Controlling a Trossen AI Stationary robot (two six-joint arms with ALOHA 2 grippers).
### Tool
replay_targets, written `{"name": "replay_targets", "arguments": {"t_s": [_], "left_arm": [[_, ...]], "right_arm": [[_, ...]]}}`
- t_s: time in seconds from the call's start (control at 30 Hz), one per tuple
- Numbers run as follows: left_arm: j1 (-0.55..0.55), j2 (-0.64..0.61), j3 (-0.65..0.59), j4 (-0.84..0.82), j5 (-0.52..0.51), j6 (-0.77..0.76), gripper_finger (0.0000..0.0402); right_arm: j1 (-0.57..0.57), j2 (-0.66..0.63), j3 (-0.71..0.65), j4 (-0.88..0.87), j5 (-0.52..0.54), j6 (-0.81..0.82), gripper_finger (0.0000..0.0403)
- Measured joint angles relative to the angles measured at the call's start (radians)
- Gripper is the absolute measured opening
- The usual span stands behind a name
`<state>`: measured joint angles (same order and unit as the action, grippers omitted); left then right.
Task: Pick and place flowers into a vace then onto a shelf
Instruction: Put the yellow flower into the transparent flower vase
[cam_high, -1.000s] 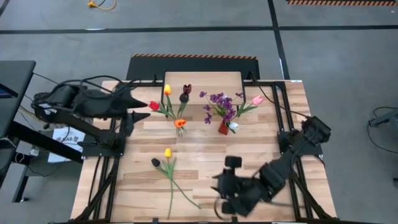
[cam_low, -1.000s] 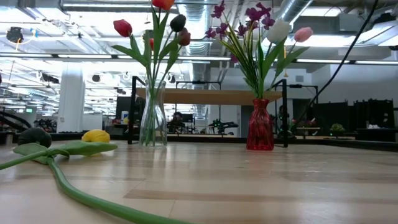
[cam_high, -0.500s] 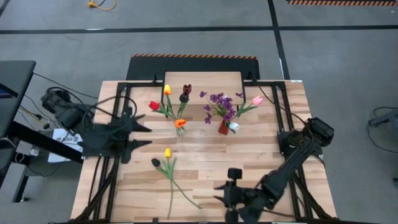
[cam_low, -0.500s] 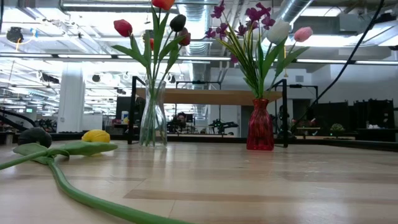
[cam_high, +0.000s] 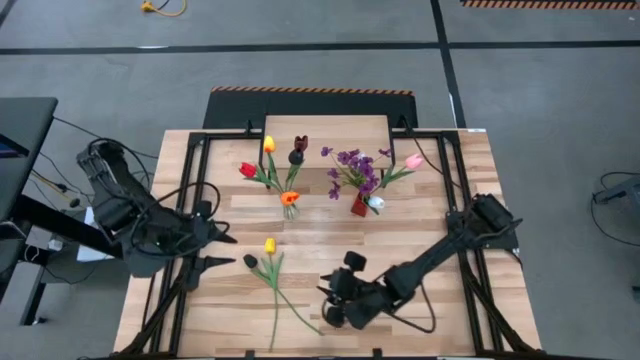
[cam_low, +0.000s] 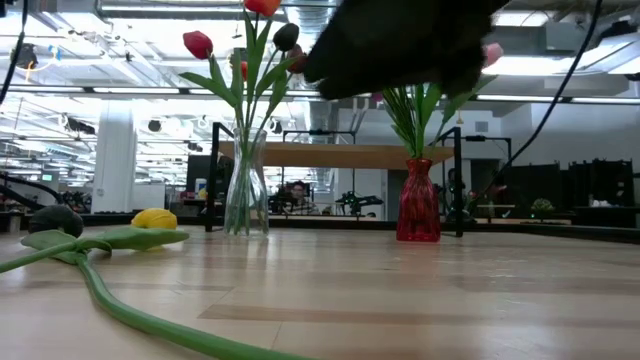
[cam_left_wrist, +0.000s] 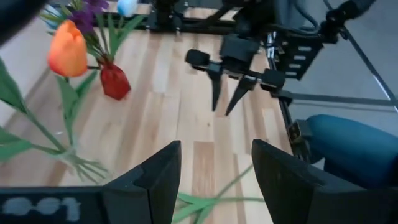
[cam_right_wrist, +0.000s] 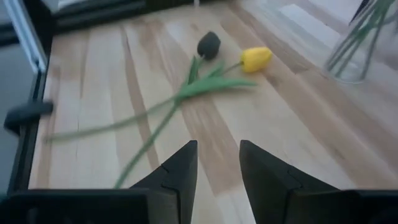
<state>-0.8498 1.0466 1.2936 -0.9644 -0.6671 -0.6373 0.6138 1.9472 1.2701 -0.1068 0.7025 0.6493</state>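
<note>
The yellow and dark maroon tulips (cam_high: 268, 258) lie loose near the table's front edge, stems trailing toward the right gripper (cam_high: 327, 303), nearer their stem ends, parted and empty like the left gripper (cam_high: 222, 250).

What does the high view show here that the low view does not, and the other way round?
Only the high view shows both arms whole, the left gripper beside the table's left edge and the right gripper near the loose stems. Only the low view shows the room behind. Both show the clear vase, the red vase, and the yellow tulip and dark tulip lying on the table.
</note>
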Motion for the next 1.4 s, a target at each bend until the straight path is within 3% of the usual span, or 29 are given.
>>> {"name": "replay_targets", "arguments": {"t_s": [0.3,0.8,1.4], "left_arm": [[-0.045,0.000,-0.002,-0.004,0.059,-0.003,0.0187],[-0.087,0.000,-0.002,-0.003,0.061,-0.018,0.0187],[-0.087,0.000,-0.001,-0.003,0.078,-0.073,0.0187]], "right_arm": [[-0.090,0.150,0.114,0.160,-0.021,0.085,0.0113],[-0.159,0.517,0.537,0.162,0.012,0.103,0.0114],[-0.191,0.563,0.584,0.055,0.024,0.173,0.0114]]}}
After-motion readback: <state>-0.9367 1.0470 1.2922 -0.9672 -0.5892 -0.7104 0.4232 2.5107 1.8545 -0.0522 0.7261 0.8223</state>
